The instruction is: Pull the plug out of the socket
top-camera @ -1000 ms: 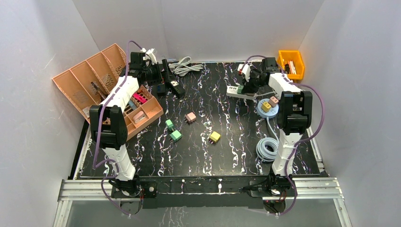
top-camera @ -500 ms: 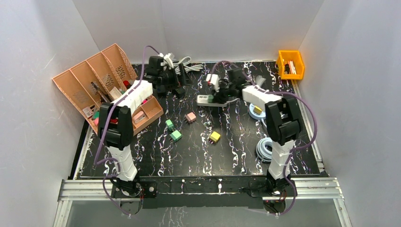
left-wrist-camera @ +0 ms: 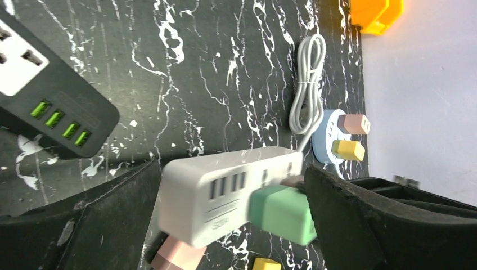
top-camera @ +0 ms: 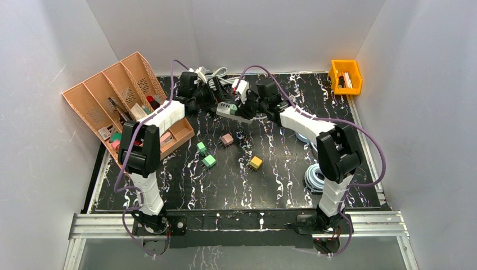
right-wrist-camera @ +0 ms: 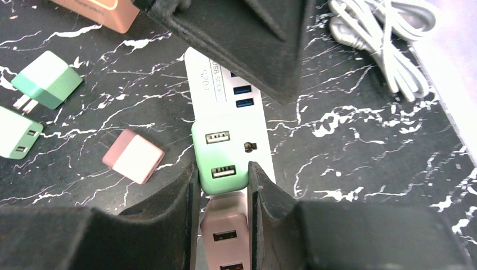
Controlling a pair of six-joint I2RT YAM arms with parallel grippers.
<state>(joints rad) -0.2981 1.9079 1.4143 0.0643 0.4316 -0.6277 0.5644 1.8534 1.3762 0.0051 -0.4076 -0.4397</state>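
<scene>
Starting at the left of the overhead view, the tan organizer (top-camera: 112,95) sat at the table's edge, with the left arm reaching past it toward the upper middle. The left gripper (left-wrist-camera: 233,197) stood spread wide and held nothing. In its own camera its two dark fingers (left-wrist-camera: 112,219) flanked the near end of the white power strip (right-wrist-camera: 260,138) without visibly touching it. A black power strip (left-wrist-camera: 50,95) lay apart in the upper left of that frame.

At the centre, the white power strip appeared to be held up off the table, tilted. The green plug (right-wrist-camera: 219,146) was seated in it, and a pink plug (right-wrist-camera: 224,225) was seated just beside the green one.

To the right of these, the right gripper (right-wrist-camera: 220,169) was drawn in narrow over the strip's top. Its fingertips pinched the sides of the green plug, and the pink plug lay between the fingers further back. Which of the two took most of the grip could not be told for sure.

At the far right, a round socket (left-wrist-camera: 329,121) with two more plugs and an orange bin (top-camera: 345,76) sat untouched.

By these pictures the task looked about halfway done. The plug was gripped and the strip brought between the left fingers, but the plug was not yet out. What was left, most likely, was closing the left gripper on the strip and drawing the two apart.
</scene>
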